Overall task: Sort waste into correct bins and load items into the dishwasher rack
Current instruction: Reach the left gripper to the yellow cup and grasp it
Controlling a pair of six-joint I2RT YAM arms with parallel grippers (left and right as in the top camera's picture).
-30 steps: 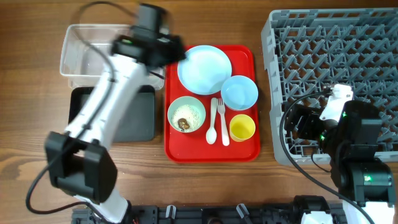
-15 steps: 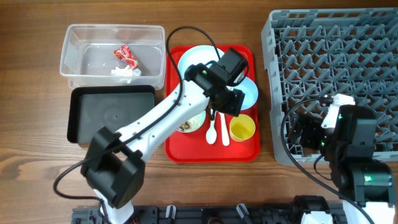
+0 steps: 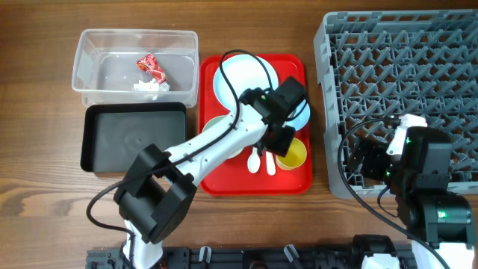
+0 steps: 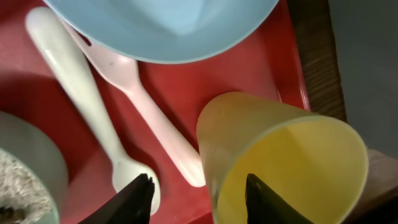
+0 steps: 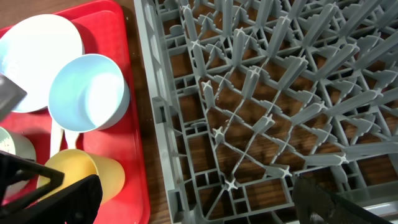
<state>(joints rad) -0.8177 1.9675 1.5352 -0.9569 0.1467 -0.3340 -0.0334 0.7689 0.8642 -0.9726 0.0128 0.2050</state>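
My left gripper (image 3: 281, 140) is open over the red tray, at the yellow cup (image 3: 293, 155). In the left wrist view the jaws (image 4: 199, 190) straddle the cup's (image 4: 286, 155) near wall, one finger inside and one outside. The white spoon (image 4: 81, 93) and fork (image 4: 155, 118) lie beside it. The light blue bowl (image 4: 168, 25) is just beyond, and the pale green bowl (image 4: 25, 168) with rice crumbs is at the left. The light blue plate (image 3: 240, 75) is at the tray's back. The red-and-white wrapper (image 3: 149, 67) and tissue lie in the clear tub (image 3: 93, 45). My right gripper (image 5: 196, 205) is open and empty over the grey rack's (image 5: 261, 112) front-left corner.
The black tray (image 3: 134, 138) stands in front of the clear tub, left of the red tray (image 3: 295, 63). The rack (image 3: 403, 82) fills the right side and holds nothing. My left arm crosses above the green bowl and part of the blue bowl.
My left arm has swung from the clear tub, where the wrapper now lies, across the red tray and down to the yellow cup. The right arm has hardly moved.
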